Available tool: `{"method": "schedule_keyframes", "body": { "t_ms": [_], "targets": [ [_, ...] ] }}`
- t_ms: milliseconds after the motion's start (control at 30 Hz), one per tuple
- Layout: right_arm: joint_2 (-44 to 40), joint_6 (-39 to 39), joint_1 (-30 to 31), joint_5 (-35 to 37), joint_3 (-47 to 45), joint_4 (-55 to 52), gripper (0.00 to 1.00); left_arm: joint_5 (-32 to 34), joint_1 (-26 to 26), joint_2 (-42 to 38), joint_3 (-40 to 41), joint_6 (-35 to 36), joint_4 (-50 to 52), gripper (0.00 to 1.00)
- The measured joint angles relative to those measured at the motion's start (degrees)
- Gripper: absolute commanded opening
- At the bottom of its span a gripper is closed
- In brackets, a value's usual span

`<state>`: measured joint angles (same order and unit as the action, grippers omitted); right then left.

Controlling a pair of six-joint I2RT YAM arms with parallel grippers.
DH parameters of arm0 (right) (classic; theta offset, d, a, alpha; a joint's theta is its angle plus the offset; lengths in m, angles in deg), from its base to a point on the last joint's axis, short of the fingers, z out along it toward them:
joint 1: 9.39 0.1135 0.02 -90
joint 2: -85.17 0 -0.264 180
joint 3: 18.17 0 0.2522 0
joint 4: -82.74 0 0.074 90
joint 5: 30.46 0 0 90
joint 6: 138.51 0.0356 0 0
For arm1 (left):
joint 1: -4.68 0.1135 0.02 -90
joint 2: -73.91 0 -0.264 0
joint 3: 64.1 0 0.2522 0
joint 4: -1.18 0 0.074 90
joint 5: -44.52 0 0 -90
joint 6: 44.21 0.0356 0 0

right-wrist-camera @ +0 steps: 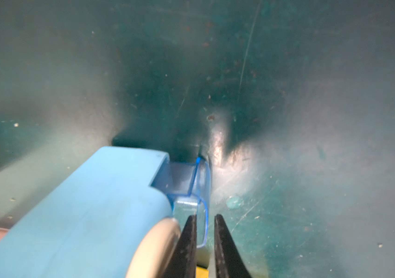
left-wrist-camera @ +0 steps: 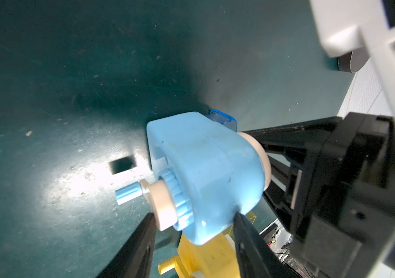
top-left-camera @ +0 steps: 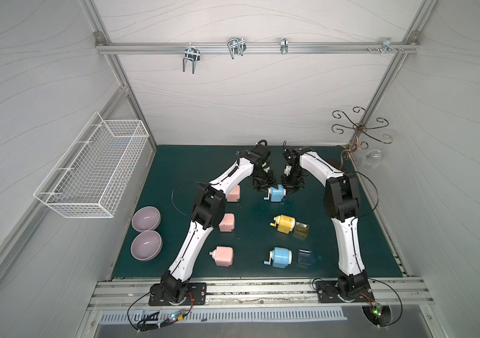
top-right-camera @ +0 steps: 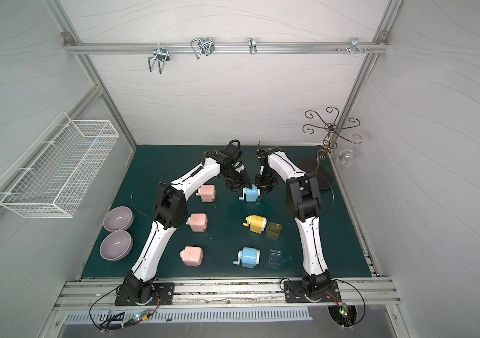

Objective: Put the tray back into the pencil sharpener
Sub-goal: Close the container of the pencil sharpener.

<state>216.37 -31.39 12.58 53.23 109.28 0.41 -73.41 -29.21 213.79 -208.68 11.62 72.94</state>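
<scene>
A light blue pencil sharpener (top-left-camera: 277,193) (top-right-camera: 252,194) lies on the green mat at the far middle, with a hand crank on its left end. My left gripper (top-left-camera: 262,187) (left-wrist-camera: 194,216) is shut on its body (left-wrist-camera: 203,173), one finger on each side. The clear blue tray (right-wrist-camera: 191,183) sits in the sharpener's slot with only its front end sticking out (left-wrist-camera: 223,118). My right gripper (top-left-camera: 291,188) (right-wrist-camera: 205,216) stands slightly open around the tray's front wall, and its outer finger is clear of the wall.
Nearer on the mat lie a yellow sharpener (top-left-camera: 284,224) with its tray (top-left-camera: 301,229) beside it, and a second blue sharpener (top-left-camera: 279,257) with a dark tray (top-left-camera: 304,257). Three pink sharpeners (top-left-camera: 227,222) and two purple bowls (top-left-camera: 146,231) sit to the left.
</scene>
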Motion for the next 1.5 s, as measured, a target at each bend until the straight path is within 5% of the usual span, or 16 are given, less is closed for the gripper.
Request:
{"method": "schedule_keyframes", "body": {
  "t_ms": [933, 1267, 1500],
  "targets": [
    [-5.73, 2.45, -4.92, -0.22, -4.7, 0.68, 0.15, 0.0, -0.02, 0.11, -0.22, 0.0, -0.02, 0.53],
    [-5.55, 2.97, -5.29, -0.13, -6.03, 1.84, 0.01, 0.0, -0.02, 0.11, -0.22, 0.0, -0.02, 0.53],
    [-4.0, 3.04, -5.29, -2.16, -7.39, 4.26, 0.0, 0.0, -0.02, 0.11, -0.22, -0.02, -0.04, 0.53]
  ]
}}
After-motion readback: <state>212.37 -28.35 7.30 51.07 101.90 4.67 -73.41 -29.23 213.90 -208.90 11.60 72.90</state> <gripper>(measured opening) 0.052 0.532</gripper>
